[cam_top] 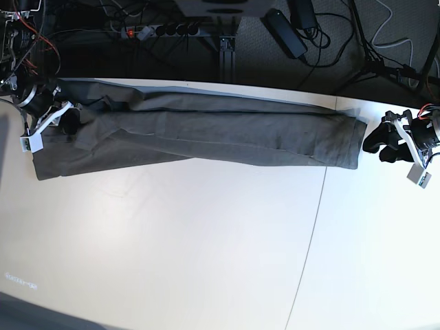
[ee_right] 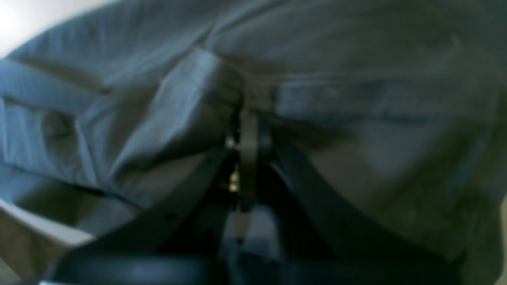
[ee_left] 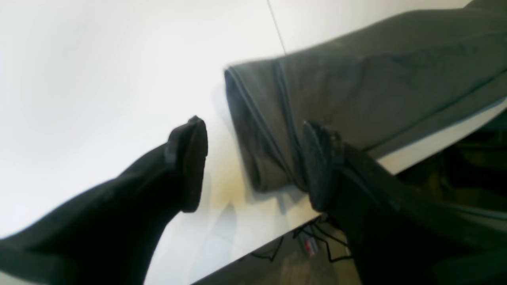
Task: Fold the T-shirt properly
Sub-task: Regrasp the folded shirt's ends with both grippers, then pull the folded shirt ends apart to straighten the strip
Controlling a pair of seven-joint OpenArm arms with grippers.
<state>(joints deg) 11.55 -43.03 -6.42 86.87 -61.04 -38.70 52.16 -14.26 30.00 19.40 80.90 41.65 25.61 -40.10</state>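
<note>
- Your dark grey-olive cotton T-shirt [cam_top: 206, 130] lies along the white table's [cam_top: 206, 240] far edge, already folded into one long band.
- Crosswise folds look still undone.
- Right tool [ee_right: 247, 130] is pinching cloth; left tool [ee_left: 253, 166] stands spread, just beside the hem.

robotics lab, white table [cam_top: 206, 234], power strip [cam_top: 161, 30], tangled cables [cam_top: 323, 34] behind

1. The T-shirt [cam_top: 206, 130] lies folded into a long band across the far part of the table [cam_top: 206, 247], near its far edge.
2. The right gripper [cam_top: 69, 122] sits at the band's left end in the base view.
3. The left gripper [cam_top: 378, 146] is just beside the band's other end.
</note>
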